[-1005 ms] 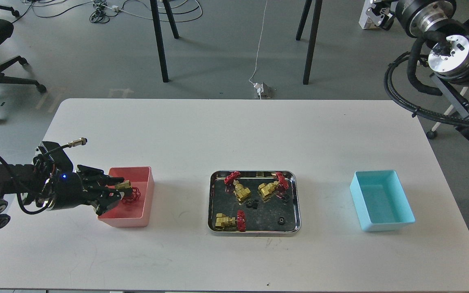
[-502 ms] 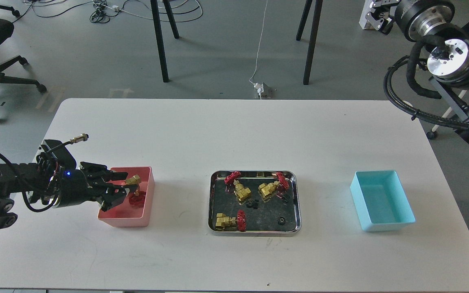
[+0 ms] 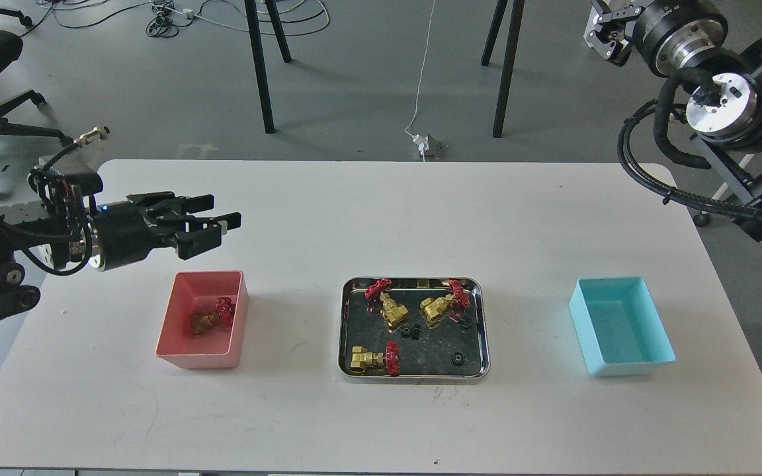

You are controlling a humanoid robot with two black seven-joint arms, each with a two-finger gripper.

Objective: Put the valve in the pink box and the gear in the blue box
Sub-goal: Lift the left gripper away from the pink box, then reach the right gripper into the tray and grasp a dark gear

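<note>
1. Step in hand: one valve (image 3: pixel 208 320) lies inside the pink box (image 3: pixel 235 334), so we judge the valve half done and the gear half not yet begun.
2. Left gripper (image 3: pixel 214 221): fingers apart, holding nothing, above the table behind the pink box and clear of its rim.
3. Right gripper (image 3: pixel 609 33): high at the far right, off the table; we cannot tell whether its fingers are apart or together.
4. Pink box: holds the one valve, lying on its side toward the right wall, red handwheel up.
5. Tray (image 3: pixel 414 377), mid-table: three valves remain, two at the back and one at the front left; small black gears lie among them, one gear (image 3: pixel 458 359) standing alone at the front right.
6. Blue box (image 3: pixel 642 365): right of the tray and well apart from it, with nothing in it.
7. Next move, as we judge it: reach into the tray and pinch a gear. The lone front-right one looks easiest, being clear of the valves; it is tiny and low, so the fingers must close narrowly against the tray floor.
</note>
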